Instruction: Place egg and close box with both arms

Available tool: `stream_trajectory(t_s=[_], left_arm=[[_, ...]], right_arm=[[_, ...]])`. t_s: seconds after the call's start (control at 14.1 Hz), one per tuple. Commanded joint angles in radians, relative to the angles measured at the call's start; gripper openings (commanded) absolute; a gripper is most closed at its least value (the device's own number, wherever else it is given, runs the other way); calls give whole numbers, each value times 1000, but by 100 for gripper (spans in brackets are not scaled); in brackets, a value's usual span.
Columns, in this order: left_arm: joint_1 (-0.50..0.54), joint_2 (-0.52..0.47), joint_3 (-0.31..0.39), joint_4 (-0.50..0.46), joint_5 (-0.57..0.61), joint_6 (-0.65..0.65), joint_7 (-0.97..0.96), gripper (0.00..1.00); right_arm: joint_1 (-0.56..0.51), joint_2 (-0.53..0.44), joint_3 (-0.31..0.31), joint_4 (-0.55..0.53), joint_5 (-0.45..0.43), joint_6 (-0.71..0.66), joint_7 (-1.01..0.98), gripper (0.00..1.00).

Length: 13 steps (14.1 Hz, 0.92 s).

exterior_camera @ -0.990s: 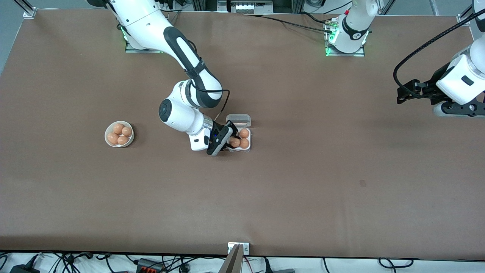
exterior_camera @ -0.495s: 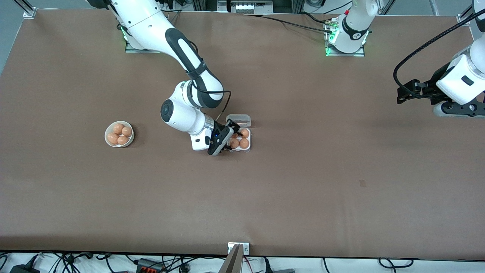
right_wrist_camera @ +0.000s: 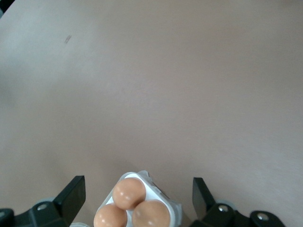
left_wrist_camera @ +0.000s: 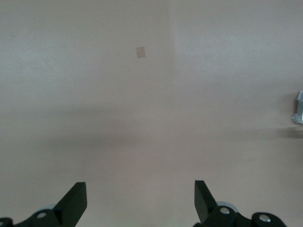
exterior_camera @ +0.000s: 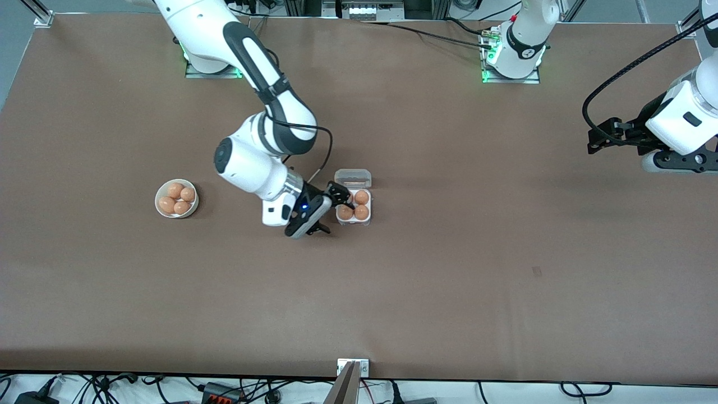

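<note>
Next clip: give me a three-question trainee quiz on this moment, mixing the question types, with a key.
1. True or false: the right tool is gripping a tan-brown egg.
2. Where does the hinged transparent lid of the small clear-plastic egg carton lie? A) shut over the eggs; B) open, farther from the front camera than the cells; C) off, in the bowl.
3. Fill in: the round white bowl toward the right arm's end of the table holds ____ eggs.

Key:
1. False: its fingers stand apart and empty beside the carton, whose eggs sit in the cells.
2. B.
3. Four.

The left tool waits open over bare table.
</note>
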Motion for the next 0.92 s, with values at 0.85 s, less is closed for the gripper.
stream_trajectory(t_s=[0.85], left_arm=[[5,-5,-2,17,11,-22,18,100]], right_arm=[[-11,-58,-548,256,-353,-819,682,100]])
